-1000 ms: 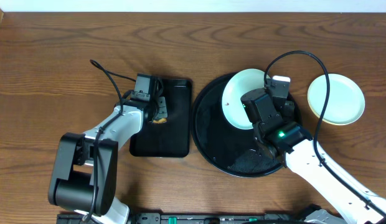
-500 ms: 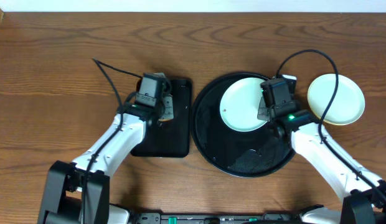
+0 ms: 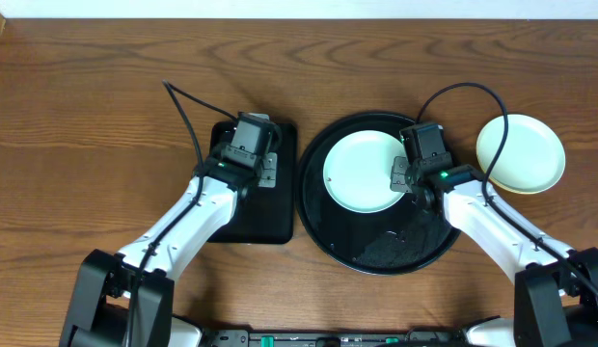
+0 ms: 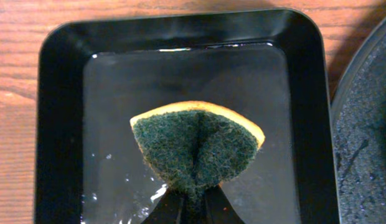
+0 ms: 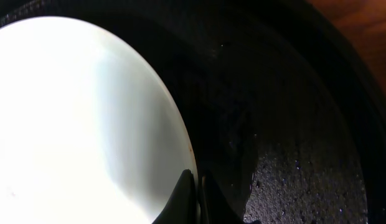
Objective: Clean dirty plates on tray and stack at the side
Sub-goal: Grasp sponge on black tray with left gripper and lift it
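- Overhead: right gripper is clamped on the right rim of the white plate. The plate has come down from the top of the round tray to its middle and shifted left, so it now sits closer to the other arm.
- Overhead: left gripper has risen a little and is still over the small tray, next to the round tray. Yellow plate is unchanged, off on the table at right. I see only two plates.
- Left wrist: fingers are pinched shut on the folded sponge, green face up, hanging over the film of water in the small tray.
- Right wrist: jaws are closed on the plate rim at bottom centre, with the black tray floor to the right. The white face is overexposed, so I can't make out a smear.
- My read: plate presented and sponge loaded, so the wipe comes next. Stacking has not started.
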`<state>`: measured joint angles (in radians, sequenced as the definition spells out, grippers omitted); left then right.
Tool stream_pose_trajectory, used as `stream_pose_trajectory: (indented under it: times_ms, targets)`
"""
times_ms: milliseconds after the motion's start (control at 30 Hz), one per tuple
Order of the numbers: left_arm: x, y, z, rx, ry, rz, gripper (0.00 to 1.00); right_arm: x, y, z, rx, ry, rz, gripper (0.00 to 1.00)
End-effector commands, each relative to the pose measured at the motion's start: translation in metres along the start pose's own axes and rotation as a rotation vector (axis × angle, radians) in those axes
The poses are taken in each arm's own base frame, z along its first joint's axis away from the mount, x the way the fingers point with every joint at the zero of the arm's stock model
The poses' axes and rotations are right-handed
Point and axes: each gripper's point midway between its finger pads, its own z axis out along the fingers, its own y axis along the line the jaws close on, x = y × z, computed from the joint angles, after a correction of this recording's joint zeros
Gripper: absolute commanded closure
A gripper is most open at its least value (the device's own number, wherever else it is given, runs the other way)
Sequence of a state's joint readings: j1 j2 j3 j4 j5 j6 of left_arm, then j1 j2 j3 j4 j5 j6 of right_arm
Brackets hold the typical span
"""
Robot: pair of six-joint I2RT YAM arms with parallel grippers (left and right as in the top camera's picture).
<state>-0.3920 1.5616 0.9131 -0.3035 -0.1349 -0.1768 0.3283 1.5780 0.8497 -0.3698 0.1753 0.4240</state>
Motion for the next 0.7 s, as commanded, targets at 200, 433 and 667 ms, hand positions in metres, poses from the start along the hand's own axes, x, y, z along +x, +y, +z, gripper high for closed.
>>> stream_pose_trajectory:
  times_ms: [200, 433, 667]
  targets:
    - [-0.024, 0.004, -0.011, -0.109, -0.09, 0.12, 0.93, 0.001, -0.001, 0.004, -0.001, 0.013, -0.062, 0.99]
    - [-0.049, -0.002, -0.024, -0.084, -0.135, 0.049, 0.93, 0.003, 0.003, 0.004, -0.022, 0.021, -0.063, 0.58]
    - [-0.073, -0.005, -0.056, -0.076, -0.094, 0.013, 0.93, 0.001, 0.004, 0.004, -0.028, 0.014, -0.083, 0.39]
